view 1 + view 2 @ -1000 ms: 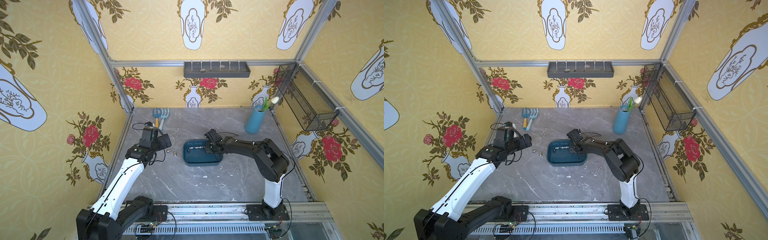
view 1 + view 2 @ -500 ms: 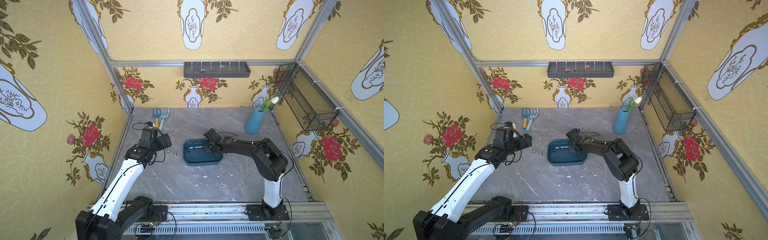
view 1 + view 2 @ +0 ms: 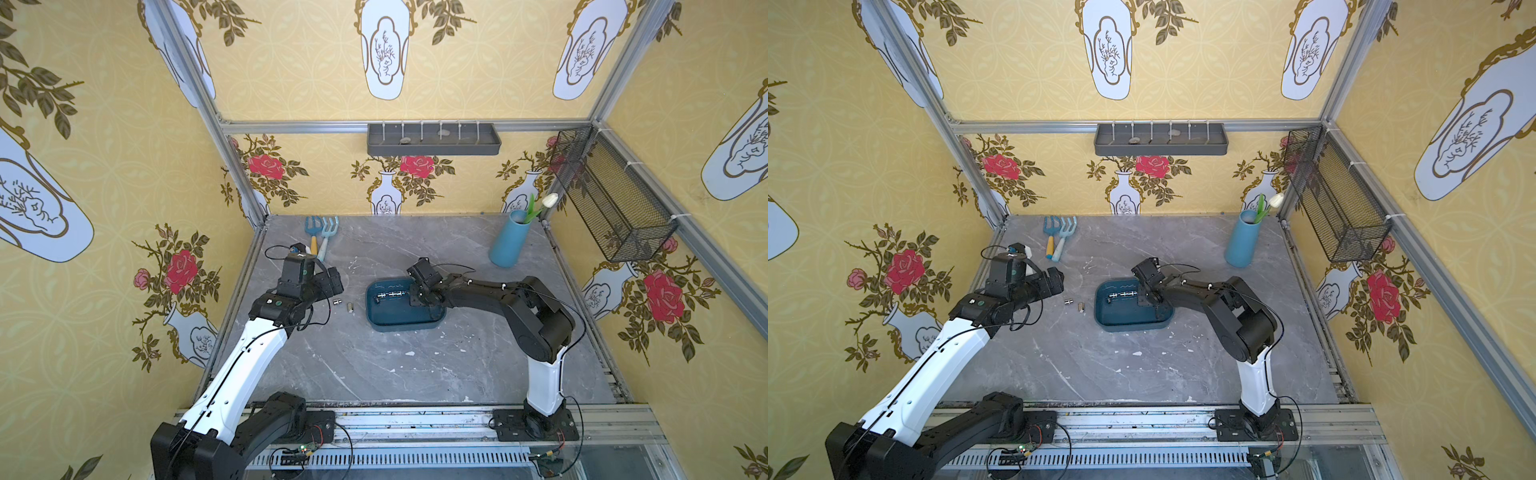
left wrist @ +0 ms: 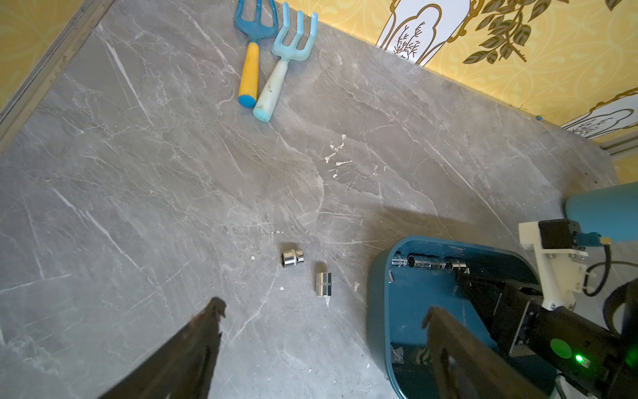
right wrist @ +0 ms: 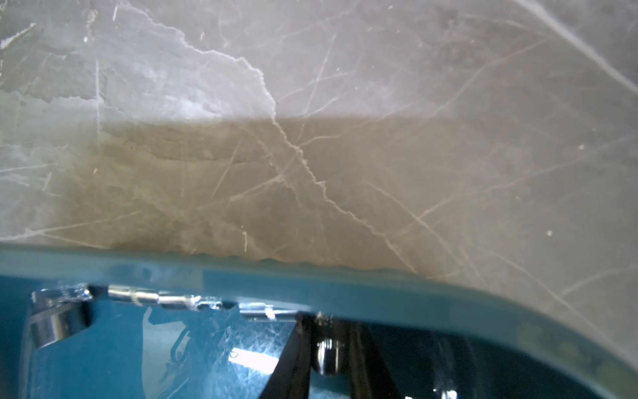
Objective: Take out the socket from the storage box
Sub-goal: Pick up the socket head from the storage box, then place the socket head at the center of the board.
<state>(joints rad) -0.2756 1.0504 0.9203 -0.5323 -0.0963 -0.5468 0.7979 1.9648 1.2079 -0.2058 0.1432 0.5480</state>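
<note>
Closing, we are now pinching a socket (image 5: 326, 354) in our right gripper (image 5: 322, 330) at the storage box's (image 3: 405, 325) two o'clock corner, readying the lift; our left gripper (image 4: 324, 311) is hanging spread at nine o'clock.

Cannot see the fingertips of the right gripper (image 3: 409, 296) in both top views: buried under its own wrist inside the storage box (image 3: 395, 327). Cannot read, through the right wrist view's blur, more than a shiny socket (image 5: 326, 350) pinched between fingers (image 5: 290, 359) cropped at the edge. Cannot name the two specks in the grey wall tray (image 3: 432, 150). Loses the blue vase (image 4: 604, 210) and the box's near end past the left wrist view's edges.
</note>
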